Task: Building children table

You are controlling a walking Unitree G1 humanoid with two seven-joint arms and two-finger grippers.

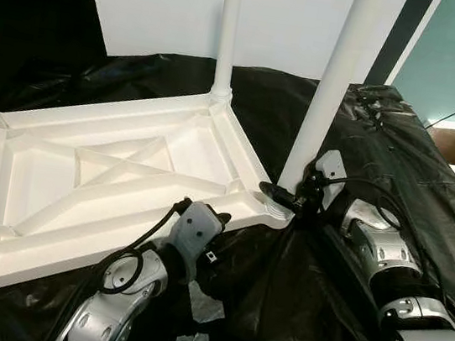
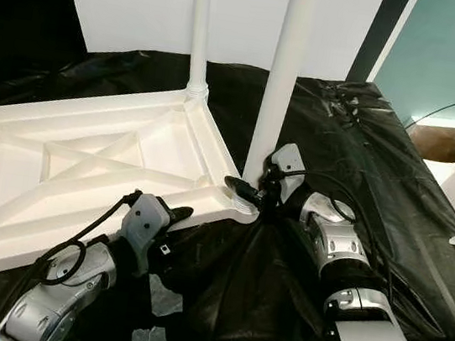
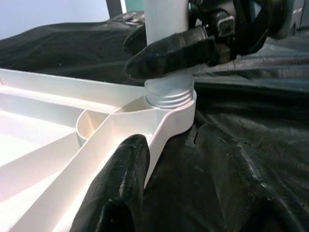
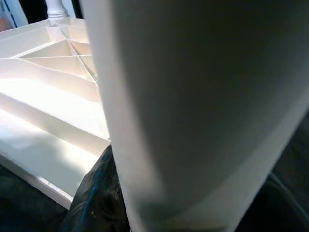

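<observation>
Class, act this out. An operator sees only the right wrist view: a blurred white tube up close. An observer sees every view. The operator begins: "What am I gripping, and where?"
Observer: Your right gripper clasps a white leg at its base, at the near corner of the upturned tabletop.
Operator: Is it screwed home?
Observer: Hard to tell: only the leg's ribbed collar shows above the socket.
Operator: And the other arm?
Observer: The left gripper is open, its fingers straddling the tabletop's edge beside that corner.
</observation>
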